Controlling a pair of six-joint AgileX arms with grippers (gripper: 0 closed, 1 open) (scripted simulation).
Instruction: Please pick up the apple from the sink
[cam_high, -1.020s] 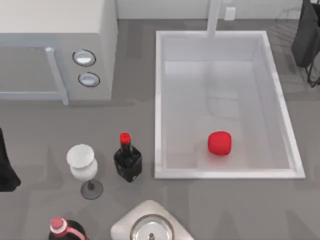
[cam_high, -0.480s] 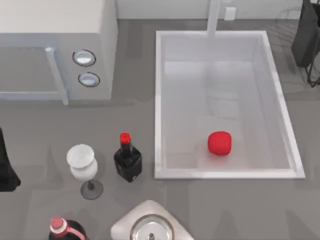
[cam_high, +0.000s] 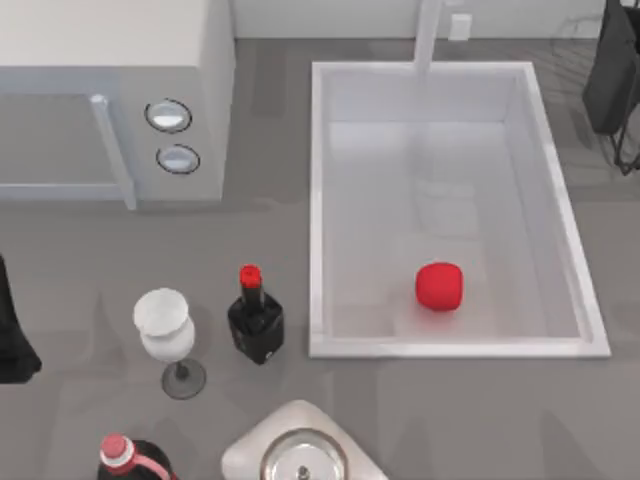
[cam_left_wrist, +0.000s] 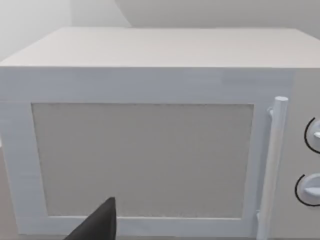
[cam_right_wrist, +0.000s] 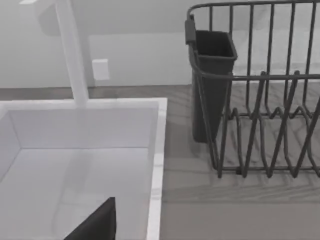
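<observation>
Apple (cam_high: 439, 286): loose on the sink (cam_high: 448, 348) floor, lower centre-right of the top view, unheld. Both grippers' finger state: cannot tell. Risk: rounded fruit may roll from an off-centre pinch.

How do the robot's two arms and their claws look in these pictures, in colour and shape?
Little of them is visible. The left arm is a matte black, blocky shape at the top view's left edge. Each wrist view shows one dark charcoal, wedge-shaped finger tapering to a point: one finger of the left claw and one of the right claw. No cables or markings can be seen.
</observation>
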